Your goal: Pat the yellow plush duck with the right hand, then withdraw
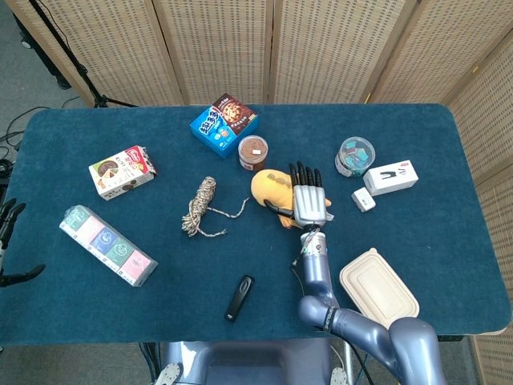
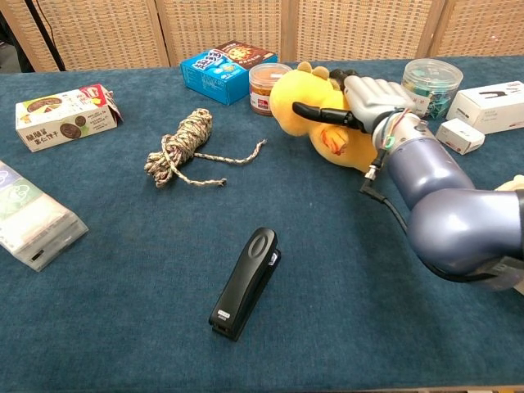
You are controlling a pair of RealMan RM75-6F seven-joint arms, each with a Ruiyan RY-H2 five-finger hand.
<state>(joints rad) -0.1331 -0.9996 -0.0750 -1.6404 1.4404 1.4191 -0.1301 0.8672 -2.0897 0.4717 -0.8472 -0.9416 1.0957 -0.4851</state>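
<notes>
1. The yellow plush duck (image 1: 271, 189) lies on its side near the middle of the blue table (image 1: 417, 144), just in front of a brown-lidded jar (image 1: 253, 151). In the head view its long axis runs from upper left to lower right; the rounder bulk is at the upper left and an orange patch shows toward the lower right (which end is the head I cannot tell).
2. The duck is soft, fuzzy plush with rounded lumps; the table covering is a matte, felt-like cloth.
3. The right hand (image 1: 309, 199) has a silver palm shell and black fingers (image 2: 321, 113). It lies palm-down on the duck's right part, fingers stretched out flat and slightly apart, grasping nothing. In the chest view the thumb reaches across the plush body.
4. The left hand (image 1: 10, 241) shows only at the left edge, off the table; its dark fingers look spread, with nothing in them.
5. Nearby: a coiled rope (image 1: 202, 205) to the duck's left, a black stapler (image 2: 246, 282) toward the front, and a beige lidded container (image 1: 378, 286) at front right.
</notes>
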